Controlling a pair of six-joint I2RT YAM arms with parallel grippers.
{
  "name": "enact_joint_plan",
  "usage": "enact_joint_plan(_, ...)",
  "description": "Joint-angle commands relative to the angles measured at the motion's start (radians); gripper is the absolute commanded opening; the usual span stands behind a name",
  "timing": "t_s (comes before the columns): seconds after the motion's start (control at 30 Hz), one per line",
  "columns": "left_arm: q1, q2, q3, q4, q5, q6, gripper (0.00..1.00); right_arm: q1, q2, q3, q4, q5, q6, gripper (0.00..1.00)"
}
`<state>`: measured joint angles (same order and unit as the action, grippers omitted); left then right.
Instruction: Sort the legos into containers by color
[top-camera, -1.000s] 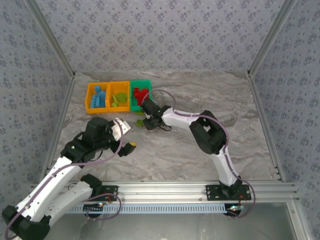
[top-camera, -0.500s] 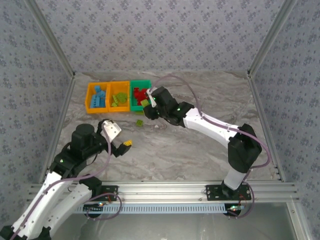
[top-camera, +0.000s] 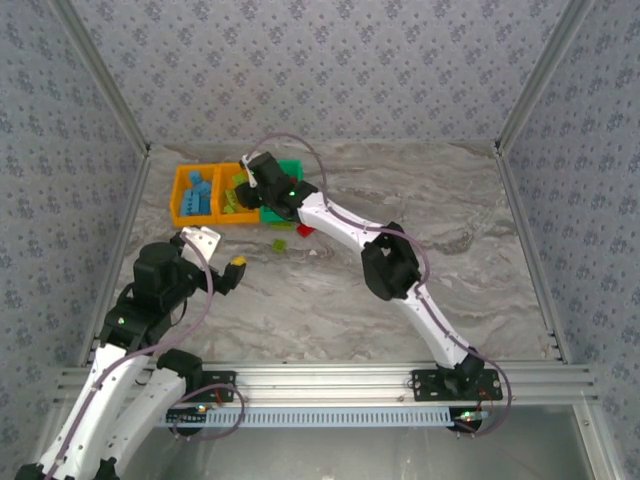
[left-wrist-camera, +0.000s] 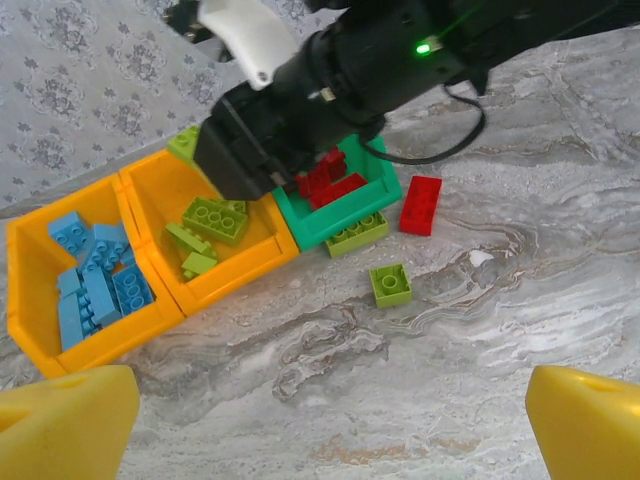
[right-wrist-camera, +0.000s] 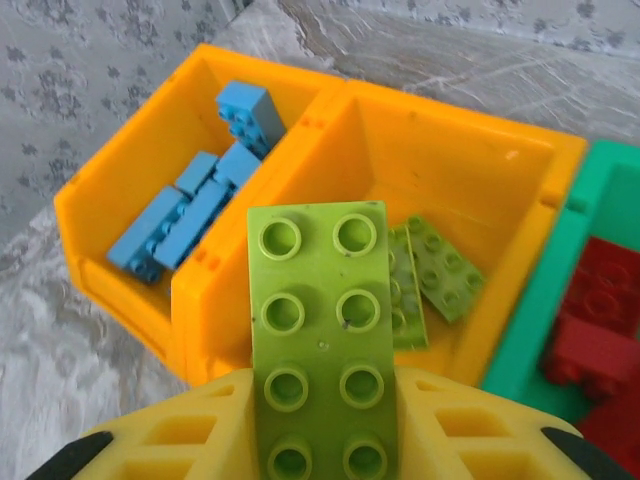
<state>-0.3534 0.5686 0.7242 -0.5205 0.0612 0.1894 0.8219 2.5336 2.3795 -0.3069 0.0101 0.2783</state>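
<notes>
Marble tabletop (top-camera: 470, 220); right gripper (top-camera: 249, 177), clamped on lime green plastic brick (right-wrist-camera: 320, 330), moved frame-left over middle orange plastic bin (right-wrist-camera: 450, 125); left gripper (left-wrist-camera: 325, 425) fingers apart.

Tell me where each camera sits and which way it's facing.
Top: above and behind the bases, looking down on the table; left arm and right arm show.
Left wrist: on the left arm, facing the bins and right arm; left tool open, fingertips in the bottom corners.
Right wrist: above the bins, looking down into them; right tool holds a green lego.
Shared: both wrist views show blue legos.
</notes>
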Motion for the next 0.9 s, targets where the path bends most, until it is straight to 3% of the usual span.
enact_joint_plan(0.0, 0.005, 0.002, 0.009, 0.0, -0.008, -0.002, 0.99, -0.022, 0.088, 0.225, -0.147, -0.015, 0.01, 0.47)
enact_joint_plan(0.07, 0.006, 0.002, 0.007, 0.0, -0.01, -0.002, 0.99, -0.034, 0.092, 0.253, -0.172, -0.034, 0.02, 0.62)
enact_joint_plan(0.27, 0.011, 0.021, 0.006, 0.001, -0.009, -0.004, 0.99, -0.043, -0.092, 0.14, -0.25, -0.064, -0.018, 0.62)
enact_joint_plan(0.53, 0.028, 0.137, 0.079, -0.033, 0.022, -0.16, 0.99, -0.009, -0.7, -0.647, -0.086, -0.107, -0.028, 0.65)
enact_joint_plan(0.73, 0.021, 0.176, 0.075, 0.075, 0.095, -0.528, 0.99, 0.021, -1.134, -1.045, -0.127, -0.07, -0.031, 0.76)
enact_joint_plan(0.87, -0.022, 0.292, 0.058, 0.135, 0.046, -0.575, 0.99, 0.038, -1.346, -1.232, -0.146, -0.116, 0.004, 0.81)
